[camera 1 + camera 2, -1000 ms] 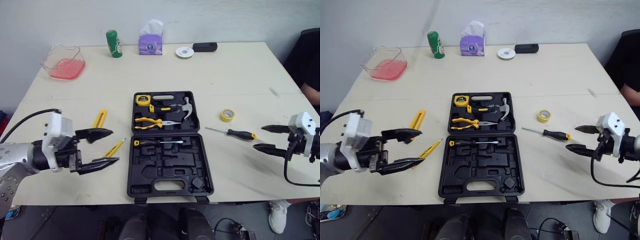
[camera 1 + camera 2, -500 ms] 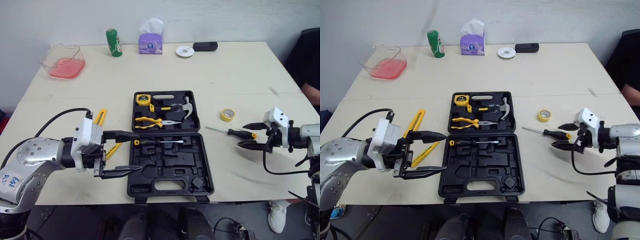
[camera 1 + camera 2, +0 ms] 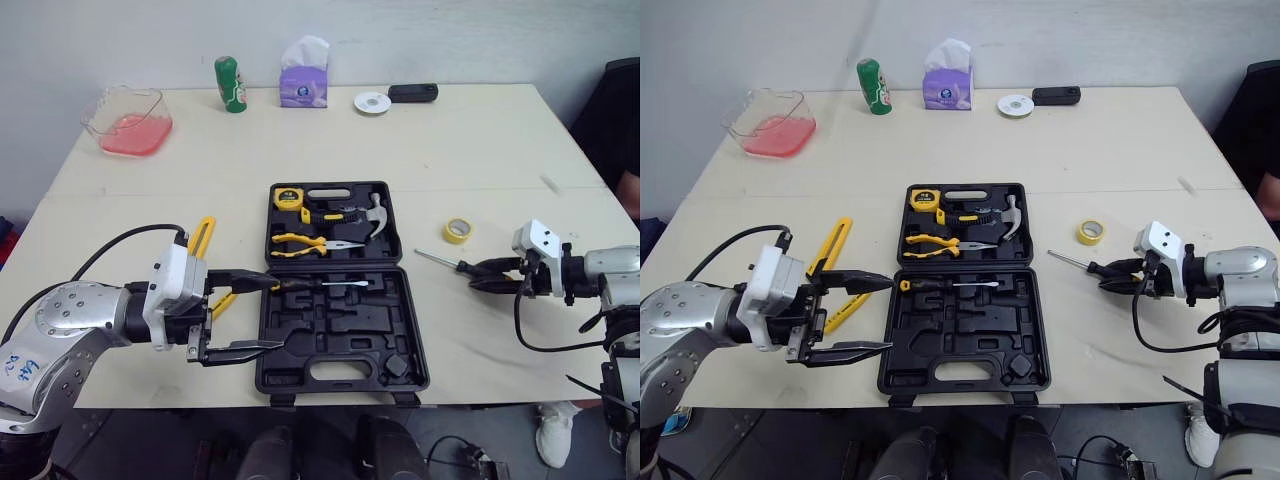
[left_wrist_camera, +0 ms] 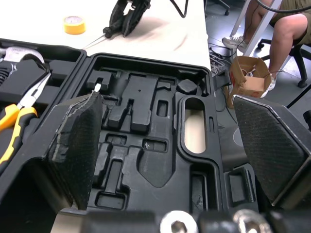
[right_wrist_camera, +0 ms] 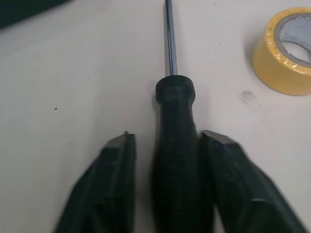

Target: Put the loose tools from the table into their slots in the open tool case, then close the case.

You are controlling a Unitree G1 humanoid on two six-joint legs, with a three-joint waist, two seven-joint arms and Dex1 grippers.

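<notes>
Two lots of loose tools show in the head views: a black-handled screwdriver (image 3: 468, 266) on the bench (image 3: 470, 150) to the right of the open tool case (image 3: 340, 335), near a yellow tape roll (image 3: 456, 230), and yellow tools (image 3: 834, 246) on the case's left. The lid half holds a tape measure (image 3: 287, 197), pliers (image 3: 300, 242) and a hammer (image 3: 371, 212). A second screwdriver (image 3: 312, 285) sits in the near half. My right gripper (image 3: 492, 274) is at the loose screwdriver's handle. My left gripper (image 3: 266, 314) hangs at the case's left edge, spread wide and empty

In the left wrist view, the near half's moulded slots lie between my left fingers (image 4: 77, 145), most of them empty, which the head views flatten. Past the bench end are a seated person's legs (image 4: 284, 26)

In the right wrist view, my right fingers (image 5: 114, 184) straddle the handle without clamping it. Bare bench shows between one finger and the handle, and the other looks touching or nearly so. The head views leave that unclear

I judge that uneven closing could roll the round handle sideways away from the tape roll. The hold is near the butt end, so the long shaft could droop and catch the case wall going in. My left fingers, if lowered over the case, could nudge it or the seated screwdriver
</notes>
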